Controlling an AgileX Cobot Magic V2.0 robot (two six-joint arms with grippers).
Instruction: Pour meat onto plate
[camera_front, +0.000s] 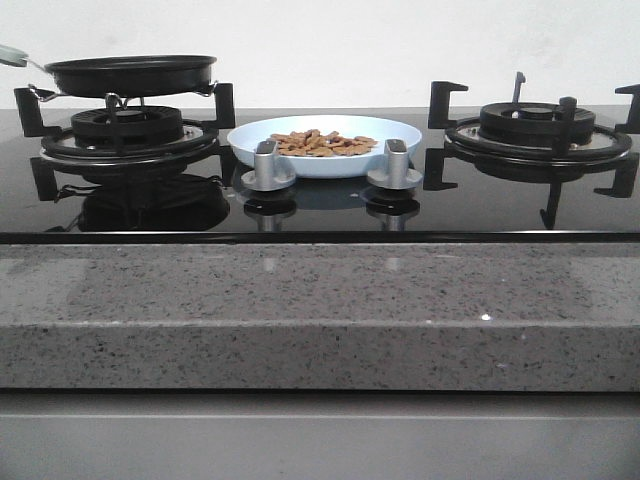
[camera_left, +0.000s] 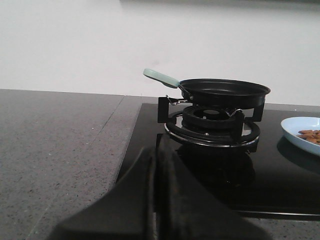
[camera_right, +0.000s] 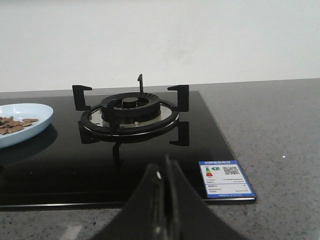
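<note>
The pale blue-white plate sits on the black glass hob between the two burners, behind the two knobs. A heap of small orange-brown meat chunks lies in it. The plate's edge shows in the left wrist view and its other edge in the right wrist view, each with some meat. My left gripper is shut and empty at the hob's left front corner, well short of the pan. At the hob's right front edge, my right gripper is also shut on nothing. Neither gripper shows in the front view.
A black frying pan with a pale green handle rests on the left burner. The right burner carries nothing. Two silver knobs stand before the plate. Grey stone counter surrounds the hob; a blue energy label lies near my right gripper.
</note>
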